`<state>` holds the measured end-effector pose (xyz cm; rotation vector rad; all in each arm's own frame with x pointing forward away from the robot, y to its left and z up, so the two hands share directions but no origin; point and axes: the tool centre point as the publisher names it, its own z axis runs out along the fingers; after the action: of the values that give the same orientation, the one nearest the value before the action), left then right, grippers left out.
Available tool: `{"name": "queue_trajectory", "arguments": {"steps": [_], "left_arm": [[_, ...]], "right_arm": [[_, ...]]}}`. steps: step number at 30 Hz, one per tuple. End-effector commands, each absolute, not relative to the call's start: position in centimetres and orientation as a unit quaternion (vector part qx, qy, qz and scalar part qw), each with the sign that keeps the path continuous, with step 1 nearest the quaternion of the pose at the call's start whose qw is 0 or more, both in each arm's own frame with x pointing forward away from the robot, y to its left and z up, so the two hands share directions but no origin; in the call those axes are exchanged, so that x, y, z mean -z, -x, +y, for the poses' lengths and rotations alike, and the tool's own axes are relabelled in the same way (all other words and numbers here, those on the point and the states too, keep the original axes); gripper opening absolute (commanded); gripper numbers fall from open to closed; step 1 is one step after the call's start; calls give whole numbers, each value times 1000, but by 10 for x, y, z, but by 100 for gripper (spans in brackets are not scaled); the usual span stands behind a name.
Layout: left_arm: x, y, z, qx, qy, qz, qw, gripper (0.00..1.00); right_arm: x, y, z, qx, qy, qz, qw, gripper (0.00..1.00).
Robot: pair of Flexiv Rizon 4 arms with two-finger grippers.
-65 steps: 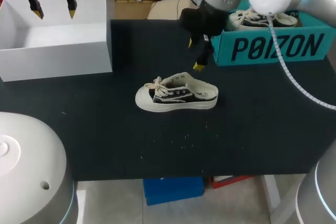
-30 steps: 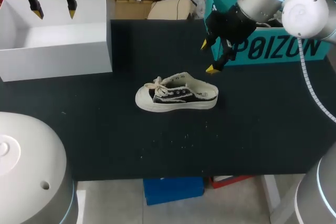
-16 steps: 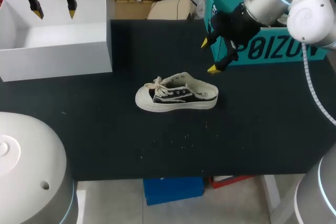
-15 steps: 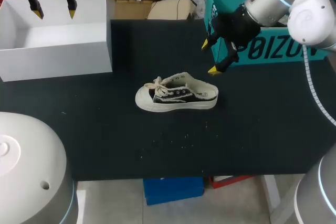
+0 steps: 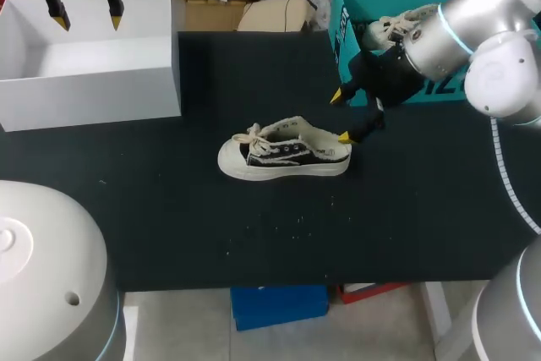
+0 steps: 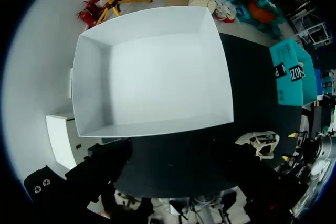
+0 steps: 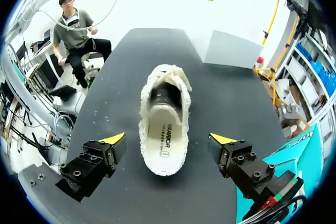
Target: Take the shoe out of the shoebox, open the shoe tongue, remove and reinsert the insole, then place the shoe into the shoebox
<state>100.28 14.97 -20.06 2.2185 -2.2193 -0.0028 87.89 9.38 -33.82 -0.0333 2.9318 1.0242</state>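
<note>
Shoe (image 5: 285, 156) upright on table (image 5: 169, 209), heel at right gripper (image 5: 340, 117), jaws spread wide; contact unclear. Left gripper (image 5: 87, 18) hangs open-jawed above white box (image 5: 93, 95), well apart.

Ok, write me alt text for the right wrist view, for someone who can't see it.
A cream and black shoe lies on a black table, its heel toward the right end effector, whose open yellow-tipped fingers stand either side of the heel without gripping it. A white box sits beyond the toe.
</note>
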Motion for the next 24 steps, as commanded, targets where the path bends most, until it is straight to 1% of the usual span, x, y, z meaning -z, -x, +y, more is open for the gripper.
{"name": "queue_trajectory", "arguments": {"steps": [1,14,24], "left_arm": [[200,-1003,150,2,-707,-707,2,100],[200,-1003,150,2,-707,-707,2,100],[200,-1003,150,2,-707,-707,2,100]], "right_arm": [[360,-878,94,-352,6,936,21,100],[400,-877,98,-385,-19,923,4,100],[420,-884,103,-402,-31,915,-4,100]]}}
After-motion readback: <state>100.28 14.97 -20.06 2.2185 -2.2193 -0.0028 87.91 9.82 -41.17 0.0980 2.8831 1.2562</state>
